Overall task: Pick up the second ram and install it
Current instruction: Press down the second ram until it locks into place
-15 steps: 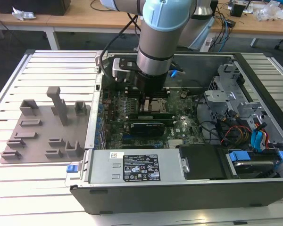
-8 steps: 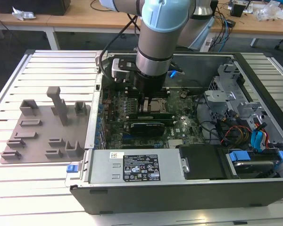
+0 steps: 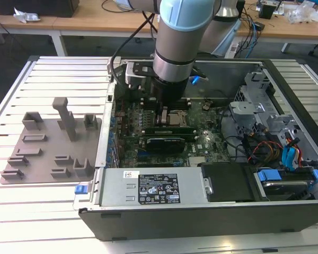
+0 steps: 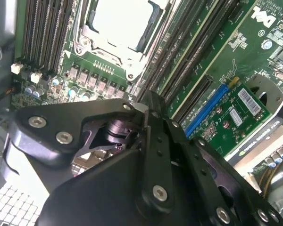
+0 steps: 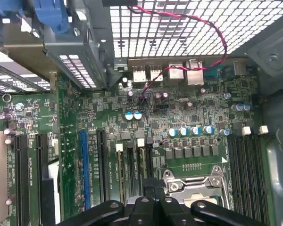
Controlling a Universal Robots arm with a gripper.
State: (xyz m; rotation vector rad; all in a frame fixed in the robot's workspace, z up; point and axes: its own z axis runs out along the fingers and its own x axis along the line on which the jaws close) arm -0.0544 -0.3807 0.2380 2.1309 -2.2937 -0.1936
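My gripper (image 3: 165,120) is down inside the open computer case (image 3: 201,225), with its tip over the board at the processor socket (image 3: 176,117). In the second wrist view the gripper (image 4: 148,106) has its two fingers drawn together to a narrow point above the long black memory slots (image 4: 198,52) beside the socket (image 4: 120,23). I cannot tell whether anything is pinched between them.

In the exterior view a long, narrow stick, which I take for the second ram (image 3: 169,130), sits along the socket's camera-facing edge. It is just under the gripper tip, and I cannot tell whether they touch. Just beyond it from the socket lies the wide black card (image 3: 161,143).

In the first wrist view the gripper (image 5: 151,207) hangs just beside the socket (image 5: 193,188), and slots with white end clips (image 5: 119,147) run alongside.

Well apart from the socket, outside the case on the exterior view's left, the grey tray (image 3: 40,159) with upright posts rests on the slatted table (image 3: 53,74).
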